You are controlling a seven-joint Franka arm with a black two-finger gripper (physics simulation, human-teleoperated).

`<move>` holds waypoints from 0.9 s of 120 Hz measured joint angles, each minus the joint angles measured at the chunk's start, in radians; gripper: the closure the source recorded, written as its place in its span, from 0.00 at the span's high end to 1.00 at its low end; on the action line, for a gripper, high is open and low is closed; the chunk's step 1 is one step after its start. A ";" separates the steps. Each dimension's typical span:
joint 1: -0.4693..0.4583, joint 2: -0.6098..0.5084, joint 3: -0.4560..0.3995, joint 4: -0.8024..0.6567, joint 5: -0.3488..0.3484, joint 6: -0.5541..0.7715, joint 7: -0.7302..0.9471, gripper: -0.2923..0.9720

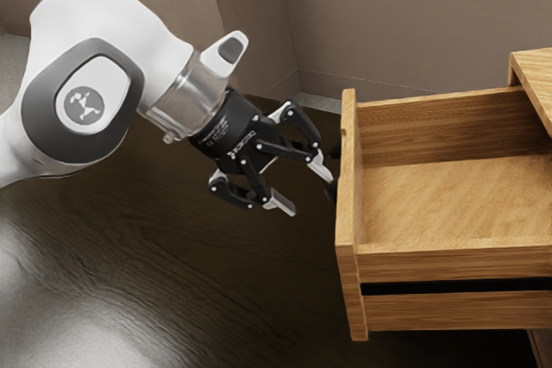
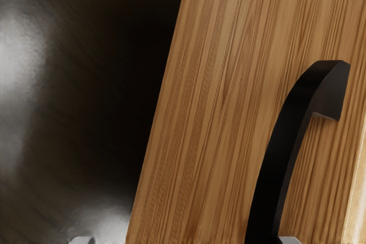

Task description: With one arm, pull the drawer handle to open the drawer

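A wooden drawer (image 1: 431, 204) stands pulled far out of its cabinet (image 1: 535, 84), and its bare inside shows from above. Its front panel (image 1: 348, 221) faces the exterior view's left. A black curved handle (image 2: 286, 158) sits on that panel, seen as a dark bit at the panel's outer face (image 1: 333, 185). My black gripper (image 1: 302, 187) is just in front of the panel with its fingers spread apart, so it is open. The handle lies between the fingers, close to the far fingertip (image 1: 324, 170). The near fingertip (image 1: 281, 205) hangs free of it.
A dark glossy tabletop (image 1: 155, 282) spreads under the arm and in front of the drawer. A lower board joins the open drawer's own front panel. Beige walls stand behind.
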 joint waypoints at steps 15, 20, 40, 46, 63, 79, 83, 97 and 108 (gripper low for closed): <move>-0.010 -0.033 0.030 -0.032 0.015 -0.002 0.006 0.52; -0.011 -0.046 0.036 -0.044 0.019 -0.003 0.008 0.52; -0.013 -0.061 0.053 -0.052 0.031 -0.007 0.018 0.52; -0.013 -0.062 0.059 -0.051 0.033 -0.010 0.021 0.52; -0.013 -0.066 0.070 -0.035 0.035 -0.022 0.030 0.58; -0.018 -0.034 0.098 0.197 0.146 -0.125 0.037 0.66; -0.042 0.013 0.097 0.307 0.228 -0.173 0.039 0.68; -0.097 0.191 0.104 0.594 0.395 -0.319 0.117 0.72; -0.094 0.245 0.120 0.649 0.438 -0.405 0.200 0.74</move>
